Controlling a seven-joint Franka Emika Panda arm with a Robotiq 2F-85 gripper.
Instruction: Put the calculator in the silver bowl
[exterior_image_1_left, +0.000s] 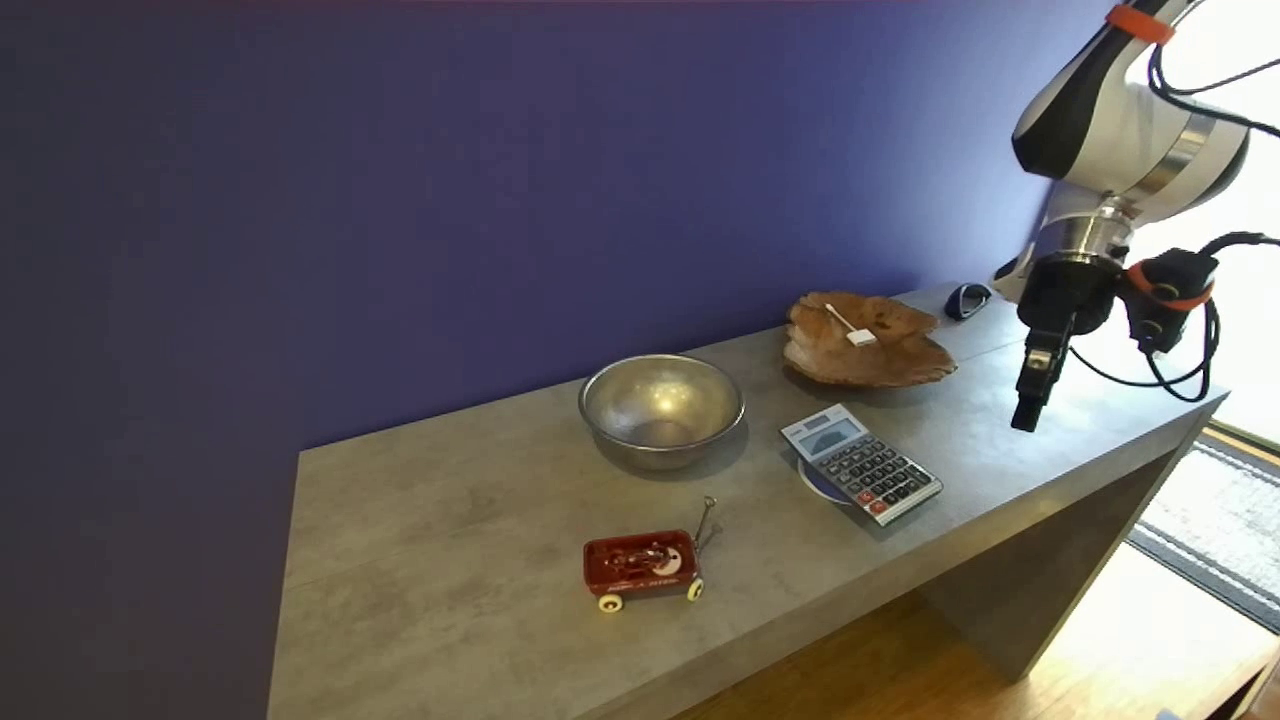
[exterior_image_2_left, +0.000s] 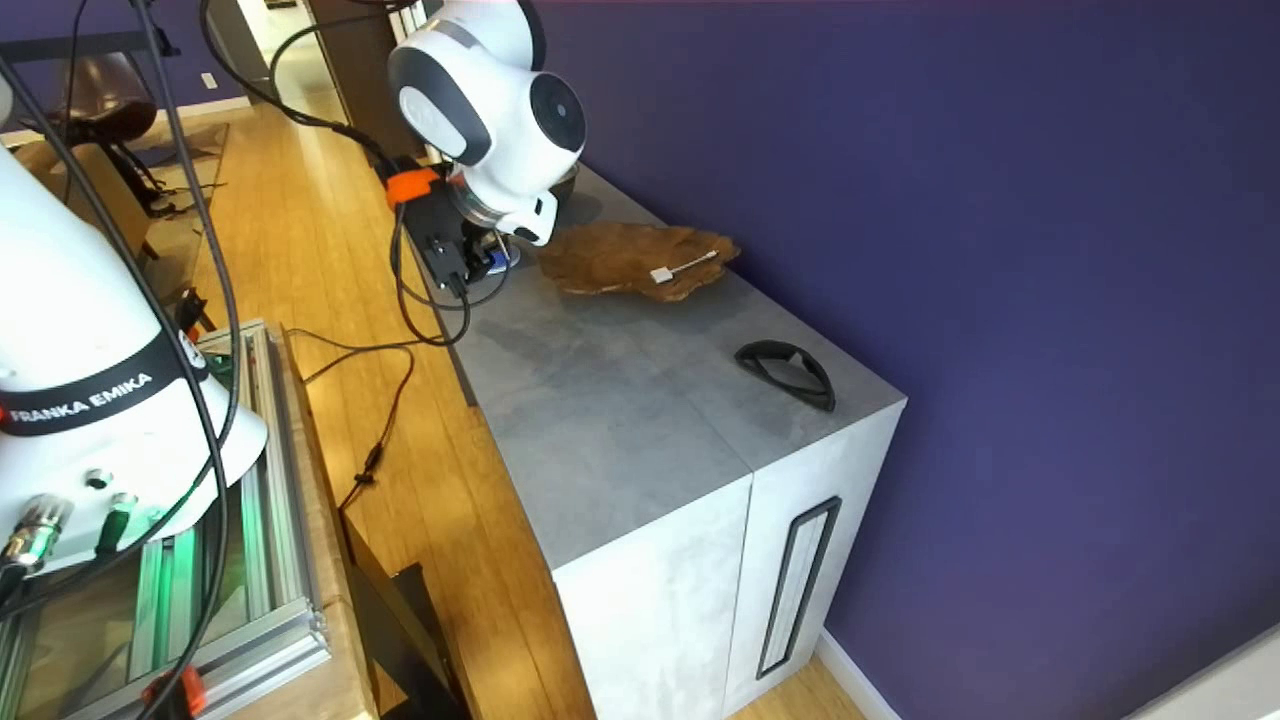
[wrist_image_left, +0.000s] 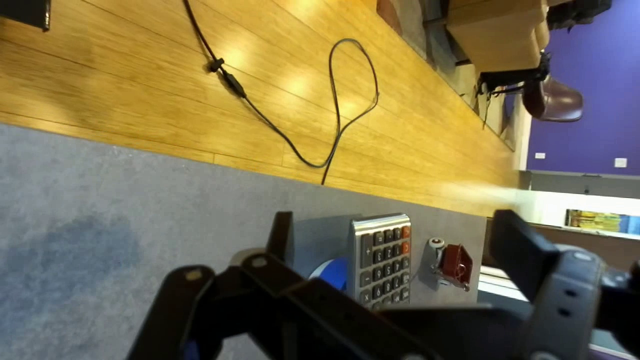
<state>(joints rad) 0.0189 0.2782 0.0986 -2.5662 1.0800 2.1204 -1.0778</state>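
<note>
The calculator (exterior_image_1_left: 865, 463) lies face up, partly over a blue round disc (exterior_image_1_left: 822, 485), on the grey tabletop. In the wrist view the calculator (wrist_image_left: 382, 260) shows between the open fingers, apart from them, its lower part hidden by the gripper. The silver bowl (exterior_image_1_left: 662, 400) stands upright near the wall, beside the calculator; its inside shows no object. It is out of the wrist view. My gripper (exterior_image_1_left: 1026, 415) is above the tabletop, to the right of the calculator in an exterior view, tilted far from straight down. In the wrist view the gripper (wrist_image_left: 397, 237) is wide open and empty.
A brown wooden bowl (exterior_image_1_left: 860, 350) holding a white adapter (exterior_image_1_left: 858, 336) stands behind the calculator. A red toy wagon (exterior_image_1_left: 640, 563) stands nearer the front edge. A black loop-shaped object (exterior_image_2_left: 785, 372) lies near the table's end. A purple wall (exterior_image_1_left: 500, 200) runs along the back.
</note>
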